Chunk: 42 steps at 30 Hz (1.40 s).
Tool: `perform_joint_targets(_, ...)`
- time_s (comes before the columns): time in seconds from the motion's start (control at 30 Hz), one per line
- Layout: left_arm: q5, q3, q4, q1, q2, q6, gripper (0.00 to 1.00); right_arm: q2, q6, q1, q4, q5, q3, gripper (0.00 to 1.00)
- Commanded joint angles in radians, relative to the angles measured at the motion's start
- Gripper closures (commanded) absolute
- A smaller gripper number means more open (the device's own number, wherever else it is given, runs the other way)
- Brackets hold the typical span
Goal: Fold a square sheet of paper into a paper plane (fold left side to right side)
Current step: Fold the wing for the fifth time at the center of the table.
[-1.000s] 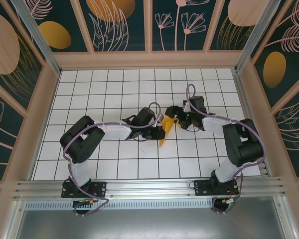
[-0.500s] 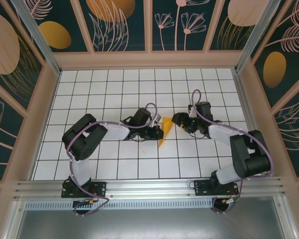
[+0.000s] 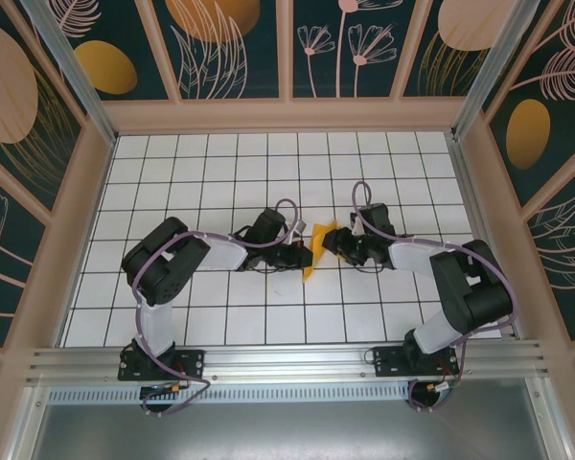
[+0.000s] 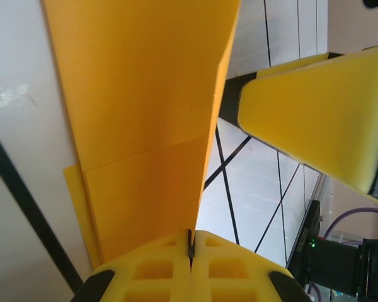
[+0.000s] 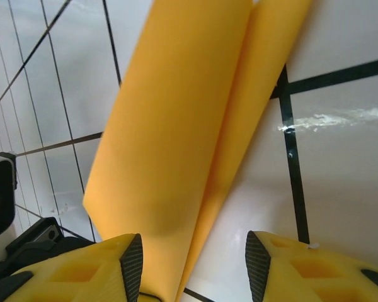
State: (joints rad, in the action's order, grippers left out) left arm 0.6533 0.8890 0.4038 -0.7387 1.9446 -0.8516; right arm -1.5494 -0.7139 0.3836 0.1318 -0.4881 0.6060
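Centrally, the paper plane [image 3: 317, 245], a narrow creased orange strip, perhaps several layers thick, sits over the tiled table [image 3: 220, 172], pinched in the closed left gripper [image 4: 190, 248]; the right gripper [image 5: 192, 251] straddles it, jaws apart.

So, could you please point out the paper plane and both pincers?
paper plane [image 4: 138, 94], left wrist view, broad flat face.
left pincer [image 4: 190, 242], left wrist view, fingertip seam.
right pincer [image 5: 192, 251], right wrist view, between fingertips.
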Motion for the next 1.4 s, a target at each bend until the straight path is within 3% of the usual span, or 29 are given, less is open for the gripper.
perform_joint_targets(0.0,0.025,-0.008,0.046,0.008,0.023,-0.027,1.0,-0.028,-0.019,0.01,0.029,0.013,0.018,0.5)
perform_joint_targets(0.93,0.053,-0.015,0.12,0.024,0.039,-0.089,1.0,-0.167,-0.032,0.035,-0.006,0.028,0.121,0.5)
perform_joint_targets(1.37,0.026,0.006,0.029,0.04,-0.014,-0.043,0.75,-0.208,-0.026,0.035,-0.046,0.035,0.127,0.53)
